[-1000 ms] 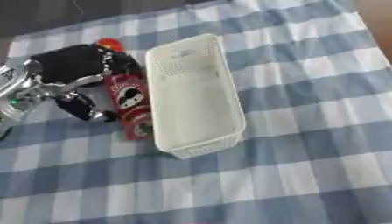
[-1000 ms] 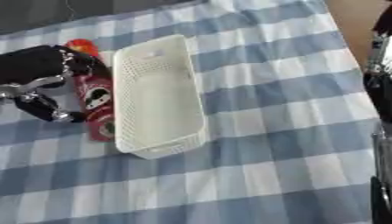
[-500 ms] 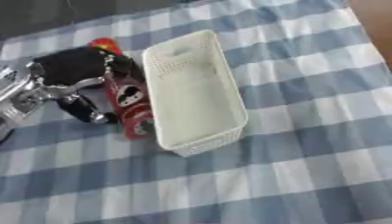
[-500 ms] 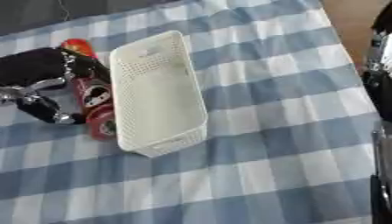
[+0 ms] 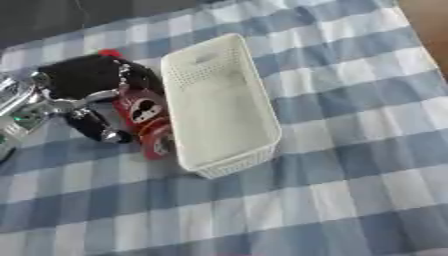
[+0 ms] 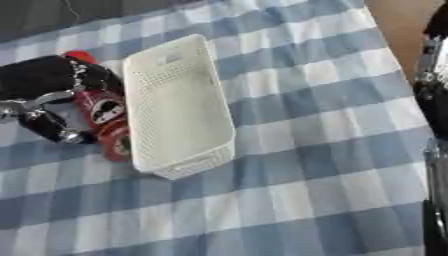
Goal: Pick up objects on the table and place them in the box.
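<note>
Nearest the camera, only the blue-and-white checked tablecloth (image 5: 332,200) shows; nothing lies on this part of it.

Mid-table: 1 white perforated box (image 5: 219,105) lies lengthwise, running away from the camera and slightly askew, with nothing visible inside. No object has yet been placed, so the task is judged to be at its first pick.

Just left of the box, touching or nearly touching its long wall, lies a red can (image 5: 144,120) on its side, its printed label facing up. Behind the can sits the dark back of the left hand.

The left hand (image 5: 74,107) comes in from the left edge — silver joints, dark fingers (image 5: 92,127) reaching down beside the can. The fingers appear curled toward the can, but whether they have closed on it cannot be told. The approach from the outer side suits the layout: the box wall blocks the other flank.

The right arm (image 6: 433,90) hangs at the right edge of the right eye view — its hand is only partly shown.
</note>
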Motion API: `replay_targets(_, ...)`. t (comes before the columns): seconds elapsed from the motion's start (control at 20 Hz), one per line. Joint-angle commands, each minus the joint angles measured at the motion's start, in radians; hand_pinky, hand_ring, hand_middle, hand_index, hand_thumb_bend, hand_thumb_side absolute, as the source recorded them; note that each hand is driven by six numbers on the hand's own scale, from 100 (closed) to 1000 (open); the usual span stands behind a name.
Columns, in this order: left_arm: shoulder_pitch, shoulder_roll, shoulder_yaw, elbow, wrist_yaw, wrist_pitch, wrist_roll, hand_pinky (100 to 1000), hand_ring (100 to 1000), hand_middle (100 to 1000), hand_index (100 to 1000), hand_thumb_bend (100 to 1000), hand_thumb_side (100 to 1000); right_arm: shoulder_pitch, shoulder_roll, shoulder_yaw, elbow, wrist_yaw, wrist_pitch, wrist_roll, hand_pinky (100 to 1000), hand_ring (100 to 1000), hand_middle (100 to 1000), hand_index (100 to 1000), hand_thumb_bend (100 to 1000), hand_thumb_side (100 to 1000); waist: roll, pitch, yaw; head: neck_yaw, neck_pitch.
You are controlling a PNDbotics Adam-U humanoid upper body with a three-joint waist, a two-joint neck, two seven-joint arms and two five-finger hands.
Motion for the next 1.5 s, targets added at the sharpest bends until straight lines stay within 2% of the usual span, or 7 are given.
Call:
replay_targets(0.05,0.029,0.052,-0.011,0.017,-0.025,-0.019,-0.010,567,609,709,822,665,100,-0.013,-0.013,0.004,-0.013,-0.003,-0.001,0.006,787,922,937,916,100,513,-0.008,-0.023,-0.002,-0.009,-0.006)
replay_targets(0.75,0.072,0.044,-0.037,0.035,0.046,-0.033,-0.020,514,568,683,794,551,100,-0.033,-0.003,0.006,-0.002,0.011,-0.008,0.008,785,919,935,914,100,505,-0.007,-0.025,-0.030,-0.028,-0.014)
replay_targets(0.95,0.069,0.021,-0.042,0.033,0.071,-0.027,-0.001,378,494,597,749,485,100,-0.038,0.000,0.007,-0.001,0.014,-0.009,0.009,784,918,935,913,100,503,-0.007,-0.024,-0.037,-0.026,-0.016)
replay_targets(1.1,0.067,-0.005,-0.048,0.042,0.119,-0.017,0.039,100,322,441,605,365,100,-0.042,0.002,0.007,0.000,0.015,-0.011,0.009,782,917,934,913,100,502,-0.007,-0.022,-0.044,-0.025,-0.020)
replay_targets(1.25,0.066,-0.037,-0.058,0.062,0.205,-0.011,0.091,100,192,316,448,110,100,-0.049,0.005,0.007,0.001,0.017,-0.011,0.010,781,916,934,912,100,501,-0.007,-0.018,-0.051,-0.023,-0.025)
replay_targets(1.4,0.062,-0.057,-0.066,0.081,0.284,-0.006,0.117,100,144,248,361,100,147,-0.054,0.008,0.008,0.003,0.018,-0.013,0.011,780,915,933,912,100,500,-0.007,-0.015,-0.056,-0.021,-0.029)
replay_targets(1.5,0.058,-0.064,-0.067,0.090,0.318,0.002,0.129,100,126,214,308,100,269,-0.057,0.009,0.008,0.004,0.019,-0.013,0.011,779,914,933,911,100,500,-0.009,-0.013,-0.056,-0.020,-0.030)
